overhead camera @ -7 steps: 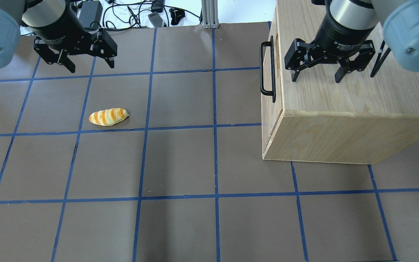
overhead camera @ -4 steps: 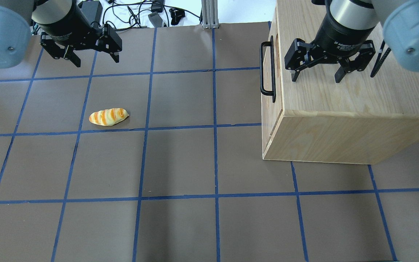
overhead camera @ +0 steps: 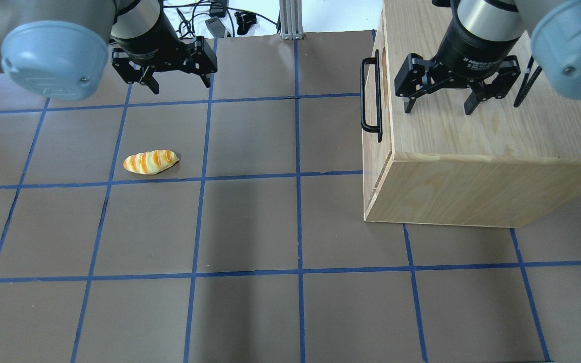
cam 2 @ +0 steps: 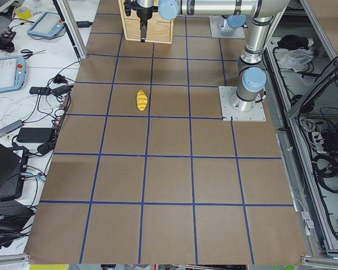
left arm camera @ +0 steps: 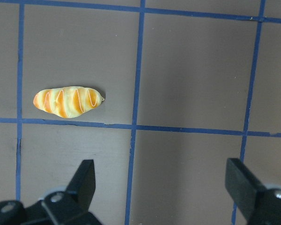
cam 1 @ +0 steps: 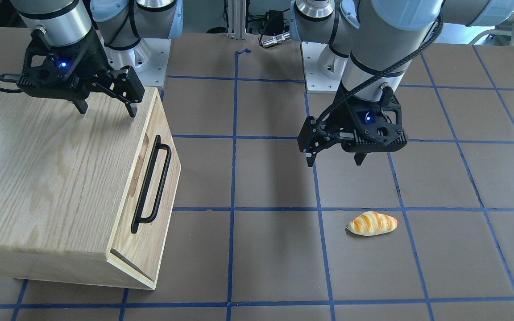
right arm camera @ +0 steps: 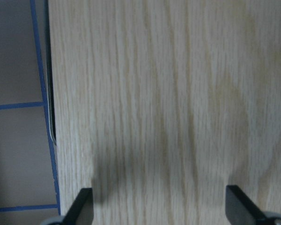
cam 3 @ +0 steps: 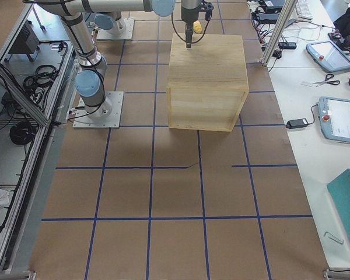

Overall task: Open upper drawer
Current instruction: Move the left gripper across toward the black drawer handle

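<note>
The upper drawer (cam 1: 158, 223) is a pale-wood front panel with a long black bar handle (cam 1: 151, 185) on the wooden cabinet (cam 1: 47, 178). Its front sits flush with the cabinet. In the overhead view the handle (overhead camera: 371, 96) is on the cabinet's left face. My right gripper (overhead camera: 438, 109) is open and empty, hovering over the cabinet top behind the handle, also in the front view (cam 1: 106, 111). My left gripper (overhead camera: 180, 86) is open and empty above the table, well left of the cabinet in the overhead view, right of it in the front view (cam 1: 335, 162).
A toy bread roll (overhead camera: 150, 162) lies on the brown mat, near my left gripper, and also shows in the left wrist view (left arm camera: 68, 101). Blue tape lines grid the table (overhead camera: 250, 227). Cables lie past the far edge.
My left arm has swung to the right towards the table's middle, gripper still open. My right arm and the drawer have not moved.
</note>
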You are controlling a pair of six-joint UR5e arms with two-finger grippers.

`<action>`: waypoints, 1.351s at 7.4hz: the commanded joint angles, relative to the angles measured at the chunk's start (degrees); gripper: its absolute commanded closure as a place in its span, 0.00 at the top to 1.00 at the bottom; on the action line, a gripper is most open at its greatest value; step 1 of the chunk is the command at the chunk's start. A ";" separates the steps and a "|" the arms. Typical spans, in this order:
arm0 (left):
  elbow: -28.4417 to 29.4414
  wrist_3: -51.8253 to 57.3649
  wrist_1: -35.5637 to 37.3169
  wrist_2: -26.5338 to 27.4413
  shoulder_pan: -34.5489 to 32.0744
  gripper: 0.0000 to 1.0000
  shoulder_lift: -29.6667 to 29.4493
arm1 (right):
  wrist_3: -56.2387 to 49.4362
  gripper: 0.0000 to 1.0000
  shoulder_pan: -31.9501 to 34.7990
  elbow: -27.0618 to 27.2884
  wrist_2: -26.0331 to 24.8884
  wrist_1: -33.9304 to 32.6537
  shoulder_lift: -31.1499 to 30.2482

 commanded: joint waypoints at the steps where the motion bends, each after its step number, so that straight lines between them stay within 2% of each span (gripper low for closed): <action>1: 2.37 -6.45 1.35 -3.03 -4.02 1.00 -3.20 | 0.00 1.00 0.00 0.00 -0.01 0.00 0.00; 4: 9.04 -17.76 2.14 -7.17 -9.20 1.00 -9.87 | 0.00 1.00 0.00 0.00 0.08 0.00 0.00; 7: 13.26 -18.70 3.20 -7.19 -13.26 1.00 -14.89 | 0.00 1.00 0.00 0.00 0.08 0.00 0.00; 10: 13.72 -18.88 3.90 -7.28 -15.72 1.00 -16.57 | 0.00 1.00 0.00 0.00 0.00 0.00 0.00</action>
